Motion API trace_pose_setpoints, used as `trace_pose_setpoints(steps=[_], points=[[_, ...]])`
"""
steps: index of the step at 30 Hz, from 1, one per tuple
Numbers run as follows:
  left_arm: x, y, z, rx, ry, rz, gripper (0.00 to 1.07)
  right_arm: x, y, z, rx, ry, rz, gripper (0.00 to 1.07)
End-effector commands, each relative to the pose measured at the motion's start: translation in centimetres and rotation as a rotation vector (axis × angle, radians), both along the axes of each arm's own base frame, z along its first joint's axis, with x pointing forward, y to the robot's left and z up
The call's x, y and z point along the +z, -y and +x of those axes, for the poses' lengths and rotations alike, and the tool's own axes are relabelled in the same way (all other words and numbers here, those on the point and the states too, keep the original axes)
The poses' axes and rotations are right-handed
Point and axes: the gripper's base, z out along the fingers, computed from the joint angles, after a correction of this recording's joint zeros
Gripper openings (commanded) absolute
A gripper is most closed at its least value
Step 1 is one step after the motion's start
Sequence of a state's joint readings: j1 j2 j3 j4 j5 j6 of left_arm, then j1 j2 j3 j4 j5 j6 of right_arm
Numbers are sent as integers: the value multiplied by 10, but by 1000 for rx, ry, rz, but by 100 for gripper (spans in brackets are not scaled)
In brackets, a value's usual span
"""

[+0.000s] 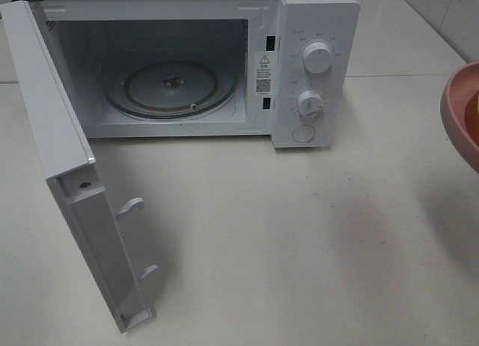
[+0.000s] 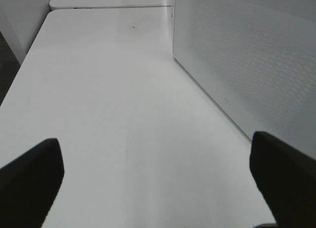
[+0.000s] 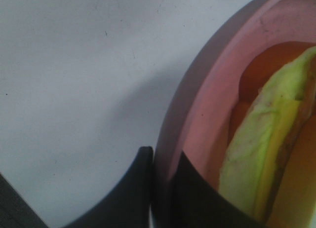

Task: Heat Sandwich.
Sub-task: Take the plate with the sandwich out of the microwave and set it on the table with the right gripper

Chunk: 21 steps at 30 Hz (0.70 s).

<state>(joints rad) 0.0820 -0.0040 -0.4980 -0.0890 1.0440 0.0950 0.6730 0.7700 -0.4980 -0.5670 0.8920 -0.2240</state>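
The sandwich (image 3: 256,154), showing green and yellow layers, lies on a round pink plate (image 3: 207,104). My right gripper (image 3: 163,159) is shut on the plate's rim, one finger inside and one outside. In the exterior high view only part of the plate (image 1: 460,110) shows at the right edge, raised above the table, with a sliver of the sandwich (image 1: 474,106). The white microwave (image 1: 314,31) stands at the back with its door (image 1: 67,174) swung open and its glass turntable (image 1: 171,87) bare. My left gripper (image 2: 155,141) is open and empty, low over the table beside the door.
The open door juts toward the front left of the white table (image 1: 284,241). The microwave's knobs (image 1: 317,58) face front on its right side. In the left wrist view the door's perforated panel (image 2: 247,65) stands close by, with the table edge (image 2: 19,75) on the other side.
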Motion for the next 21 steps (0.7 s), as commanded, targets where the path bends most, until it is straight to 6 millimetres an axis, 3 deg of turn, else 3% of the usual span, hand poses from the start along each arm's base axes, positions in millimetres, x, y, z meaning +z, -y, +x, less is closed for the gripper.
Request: trace_pose_setpoints(steps=[1, 12, 21], points=[[0, 0, -3, -8, 30, -3, 97, 0, -1, 6, -15, 25, -28, 0], [0, 0, -3, -8, 30, -3, 97, -10, -13, 24, -121, -17, -29, 1], [0, 0, -3, -8, 30, -3, 97, -12, -37, 58, -274, -28, -12, 1]])
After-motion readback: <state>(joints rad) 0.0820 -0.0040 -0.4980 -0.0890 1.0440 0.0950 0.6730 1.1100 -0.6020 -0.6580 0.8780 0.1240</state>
